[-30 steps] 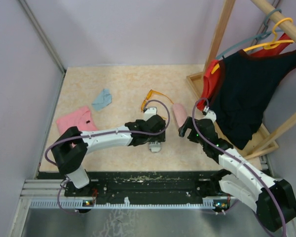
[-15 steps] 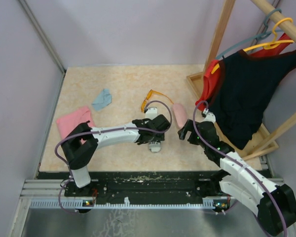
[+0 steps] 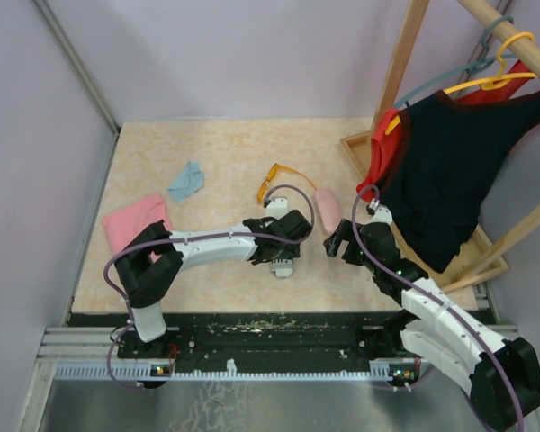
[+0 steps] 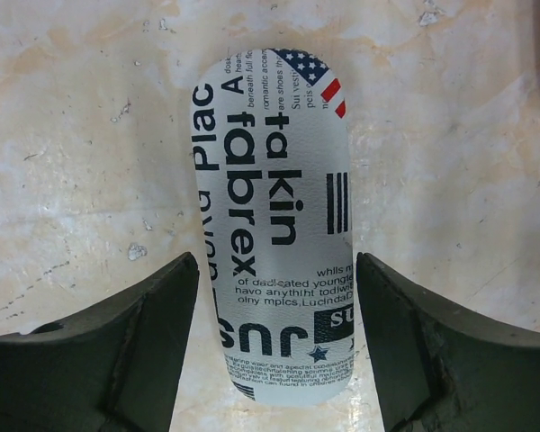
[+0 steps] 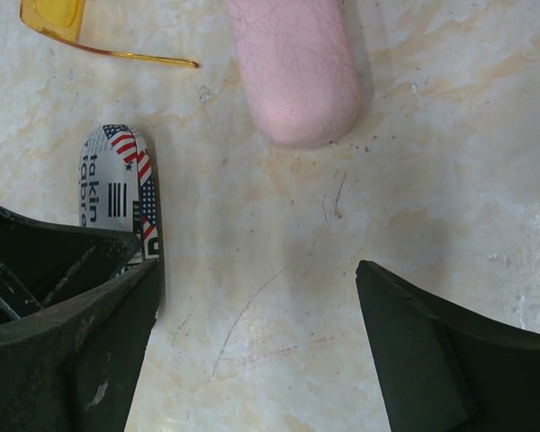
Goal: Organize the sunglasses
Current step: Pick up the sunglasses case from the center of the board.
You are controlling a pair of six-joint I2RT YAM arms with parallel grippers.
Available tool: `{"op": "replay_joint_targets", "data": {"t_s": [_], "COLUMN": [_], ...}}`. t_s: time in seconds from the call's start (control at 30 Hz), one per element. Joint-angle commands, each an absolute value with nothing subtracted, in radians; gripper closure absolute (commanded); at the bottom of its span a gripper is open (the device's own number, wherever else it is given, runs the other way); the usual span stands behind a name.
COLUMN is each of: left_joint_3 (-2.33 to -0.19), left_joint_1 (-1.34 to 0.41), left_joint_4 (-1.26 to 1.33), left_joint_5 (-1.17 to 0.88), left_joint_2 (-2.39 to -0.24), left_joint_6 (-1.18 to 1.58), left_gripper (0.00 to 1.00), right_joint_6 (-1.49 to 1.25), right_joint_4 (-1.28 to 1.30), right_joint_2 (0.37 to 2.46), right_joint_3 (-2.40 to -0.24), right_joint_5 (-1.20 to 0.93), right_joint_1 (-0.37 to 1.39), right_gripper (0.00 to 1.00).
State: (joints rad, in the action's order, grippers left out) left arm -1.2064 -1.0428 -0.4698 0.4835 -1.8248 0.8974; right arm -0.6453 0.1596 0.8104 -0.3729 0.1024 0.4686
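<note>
While L gripper [image 4: 277,270] sits jaws-apart astride white oblong printed case [image 4: 274,207] reading "fabrex", "ta kin", R gripper [image 5: 258,270] gapes near pink oblong case [image 5: 297,67].

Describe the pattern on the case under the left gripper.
Case: white with black lettering, US-flag corner; best in left wrist view.

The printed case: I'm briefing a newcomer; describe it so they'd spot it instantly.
On the marble-patterned table, near the middle, the printed case lies between the fingers of the left gripper. It is white with black lettering and a flag corner, unlike the pink case nearby.
</note>
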Motion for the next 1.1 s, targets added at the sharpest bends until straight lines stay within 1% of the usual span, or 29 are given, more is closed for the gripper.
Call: {"op": "replay_joint_targets", "data": {"t_s": [0.0, 0.2, 0.37, 0.5, 0.6, 0.73, 0.8, 0.83, 0.93, 1.07], "left_joint_3": [-1.200, -1.195, -1.186, -1.170, -1.140, -1.042, -0.957, -0.902, -0.752, -0.668], "left_joint_1": [-1.045, -1.045, -1.043, -1.041, -1.042, -1.040, -1.032, -1.022, -0.943, -0.859], "left_joint_4": [-0.457, -0.446, -0.428, -0.416, -0.389, -0.242, -0.100, -0.018, 0.196, 0.328], "left_joint_5": [0.479, 0.474, 0.469, 0.478, 0.489, 0.486, 0.431, 0.404, 0.255, 0.074], "left_joint_2": [-1.850, -1.858, -1.853, -1.824, -1.764, -1.594, -1.482, -1.416, -1.231, -1.028], "left_joint_6": [0.911, 0.906, 0.898, 0.887, 0.863, 0.750, 0.662, 0.636, 0.587, 0.503], "left_gripper": [0.23, 0.25, 0.33, 0.43, 0.57, 0.69, 0.85, 0.91, 0.94, 0.98], "right_joint_6": [-0.626, -0.627, -0.628, -0.633, -0.632, -0.607, -0.591, -0.588, -0.576, -0.560], "right_joint_4": [0.113, 0.117, 0.119, 0.121, 0.137, 0.132, 0.118, 0.109, 0.069, -0.021], "right_joint_2": [0.793, 0.796, 0.796, 0.787, 0.768, 0.706, 0.666, 0.648, 0.592, 0.527], "right_joint_3": [-0.376, -0.380, -0.381, -0.383, -0.395, -0.424, -0.438, -0.444, -0.465, -0.497], "right_joint_5": [0.090, 0.087, 0.085, 0.083, 0.083, 0.052, 0.023, 0.005, -0.072, -0.213], "right_joint_1": [0.463, 0.463, 0.463, 0.463, 0.463, 0.463, 0.462, 0.462, 0.461, 0.460], "right_gripper": [0.11, 0.12, 0.13, 0.14, 0.15, 0.13, 0.11, 0.10, 0.10, 0.09]}}
